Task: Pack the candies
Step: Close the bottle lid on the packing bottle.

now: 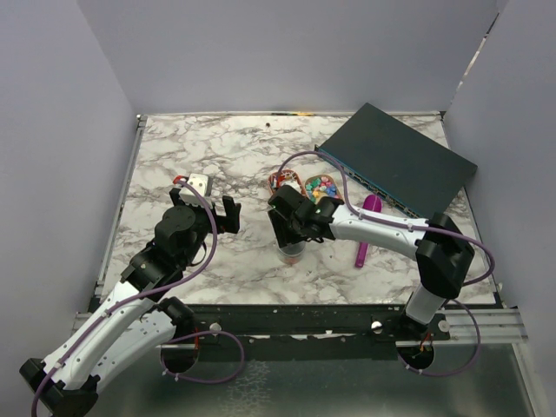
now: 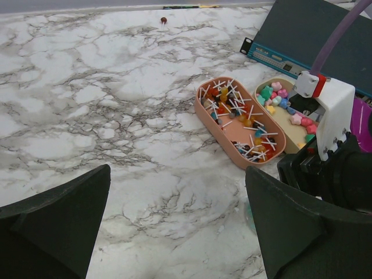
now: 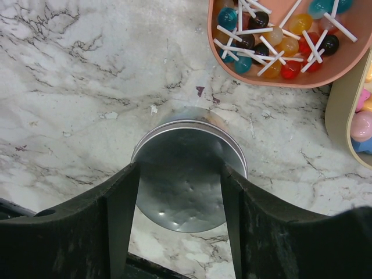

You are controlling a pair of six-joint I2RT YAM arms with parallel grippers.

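The candies (image 1: 323, 185) are small pink, green, blue and yellow pieces lying in a beige tray (image 2: 289, 123) right of centre; a few candies (image 3: 360, 124) show at the right edge of the right wrist view. My right gripper (image 1: 291, 234) hangs over a small round container (image 1: 291, 254) with a silver metal lid (image 3: 180, 197). Its fingers (image 3: 125, 197) stand apart on either side of the lid, right at its rim, and I cannot see a firm grip. My left gripper (image 1: 228, 215) hovers wide open over bare marble (image 2: 177, 174), left of the trays, holding nothing.
A pink tray (image 2: 231, 145) of lollipops with white sticks sits beside the beige one, also seen as the pink tray (image 3: 273, 78). A dark flat box (image 1: 400, 161) lies at the back right. A magenta object (image 1: 367, 230) lies right of the trays. Walls close the sides and back.
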